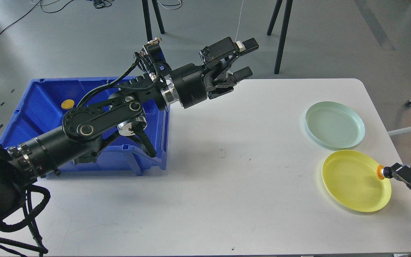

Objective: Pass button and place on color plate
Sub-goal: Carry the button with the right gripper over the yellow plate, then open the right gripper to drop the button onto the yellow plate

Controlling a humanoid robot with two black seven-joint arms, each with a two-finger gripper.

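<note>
My right gripper (pixel 392 172) comes in at the right edge, low over the table, shut on a yellow-orange button (pixel 379 172). The button's cap sits over the right rim of the yellow plate (pixel 351 182). A pale green plate (pixel 334 124) lies just behind the yellow one. My left gripper (pixel 244 59) is open and empty, held high above the table's far edge, right of the blue bin (pixel 41 114). Another yellow button (pixel 67 104) lies inside the bin at its back left.
The white table (pixel 227 185) carries the bin at the left and both plates at the right. Black stand legs (pixel 280 35) rise behind the table's far edge. My left arm stretches across the bin.
</note>
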